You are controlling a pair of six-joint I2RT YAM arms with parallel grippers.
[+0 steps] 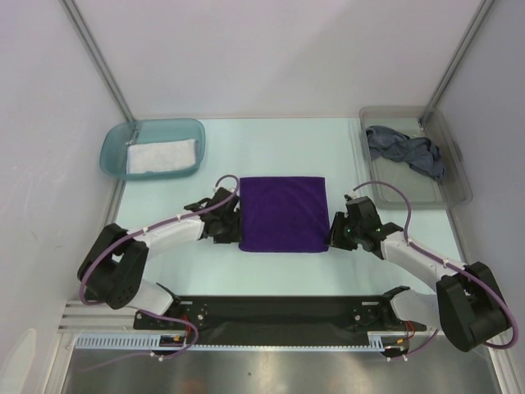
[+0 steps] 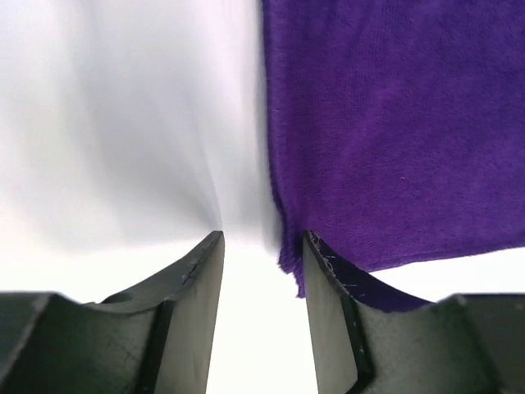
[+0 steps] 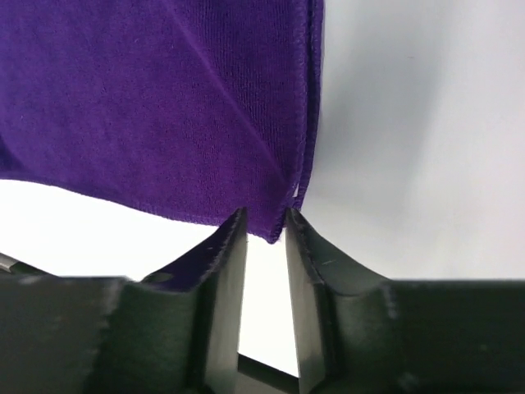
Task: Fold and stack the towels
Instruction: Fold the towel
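Note:
A deep purple towel [image 1: 283,213] lies folded flat in the middle of the table. My left gripper [image 1: 232,232] sits at its near-left corner. In the left wrist view the left gripper [image 2: 262,242] is open, and the purple towel [image 2: 394,131] has its corner just against the right fingertip [image 2: 324,271]. My right gripper [image 1: 332,234] is at the near-right corner. In the right wrist view the right gripper [image 3: 267,222] stands narrow, with the tip of the towel's [image 3: 164,107] corner loose between the fingertips. A pale blue-white towel [image 1: 162,155] lies folded in the teal tray. A grey-blue towel [image 1: 404,149] lies crumpled in the clear bin.
The teal tray [image 1: 115,139] stands at the back left and the clear grey bin [image 1: 455,185] at the back right. White walls with metal posts close the workspace on three sides. A black rail runs along the near edge by the arm bases.

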